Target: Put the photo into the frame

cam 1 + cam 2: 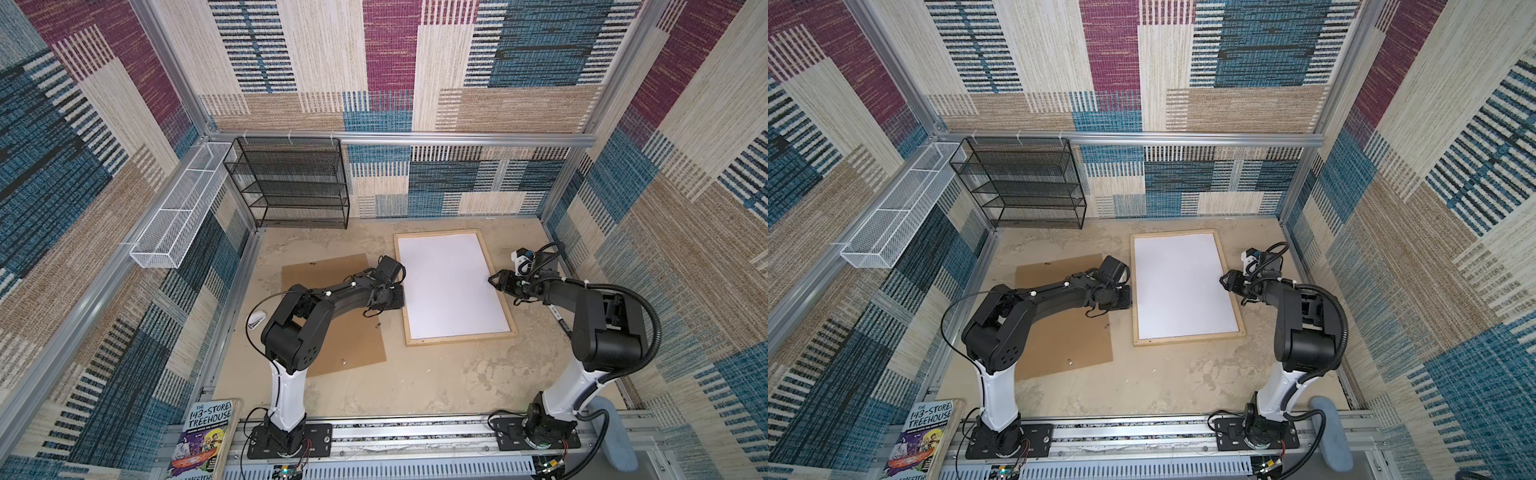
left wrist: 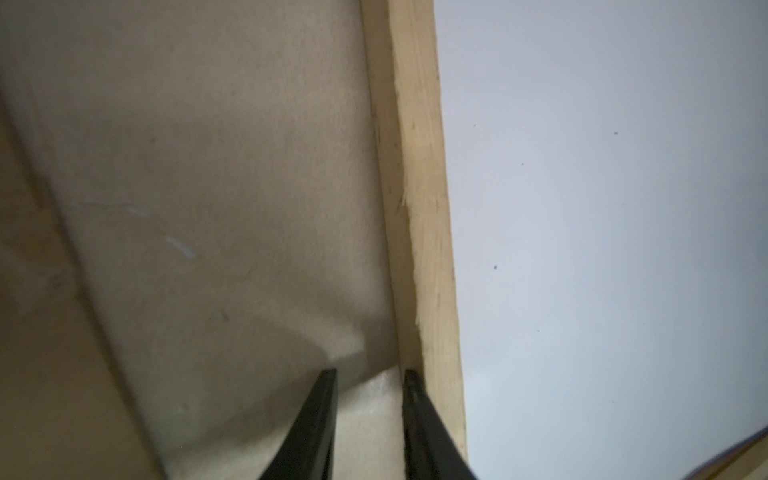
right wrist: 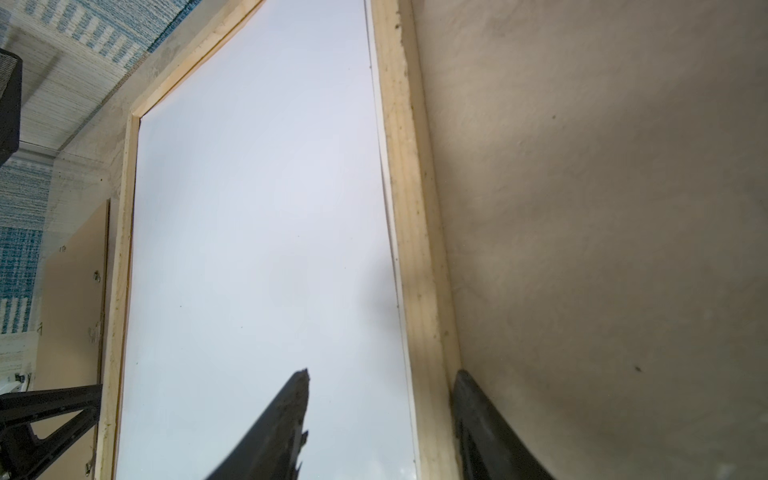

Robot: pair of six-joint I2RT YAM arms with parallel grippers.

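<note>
While both top views take in the whole frame (image 1: pixel 461 337) (image 1: pixel 1187 338) lying flat on the table (image 1: pixel 415 382), right of the brown board (image 1: pixel 324 270), the left wrist hides the left fingertips there; only the left wrist view shows them. The photo (image 1: pixel 451 286) lies inside the frame, blank white side up, filling it. The frame's long axis runs from the robot's side toward the back wall, its near end skewed slightly right. In the left wrist view the left gripper (image 2: pixel 370 372) is narrowly parted and empty, one finger (image 2: pixel 417 415) against the outer face of the left long rail, the other over bare table. In the right wrist view the right gripper (image 3: pixel 382 371) stands wide astride the right long rail, one finger over the photo, one just outside the rail, gripping nothing. A thin white edge shows between photo and rail.
</note>
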